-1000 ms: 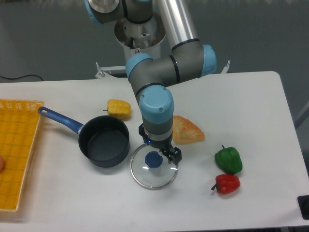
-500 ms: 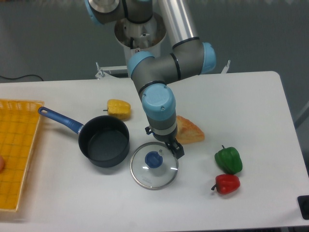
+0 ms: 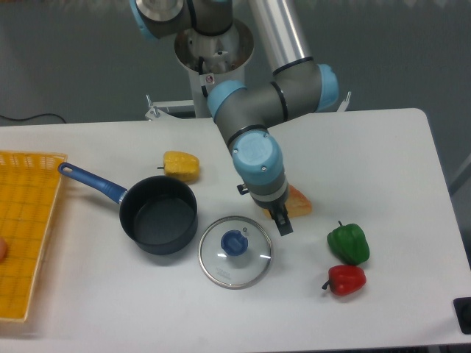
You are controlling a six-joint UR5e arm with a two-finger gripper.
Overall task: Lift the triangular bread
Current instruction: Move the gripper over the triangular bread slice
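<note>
Hovering fingers [image 3: 282, 220] over triangular bread [image 3: 299, 201]; no writing legible.

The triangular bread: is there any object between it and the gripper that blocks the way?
Nothing visible does. The gripper hangs right over the triangular bread, its wrist hiding most of it. The glass lid lies left of it, the green pepper to its right, both apart.

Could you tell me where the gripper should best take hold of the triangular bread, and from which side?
Probably from above, with the fingers closing across the two long edges of the triangular bread. It lies flat on the table, so a side approach offers little. The gripper largely covers it; its right corner shows.
</note>
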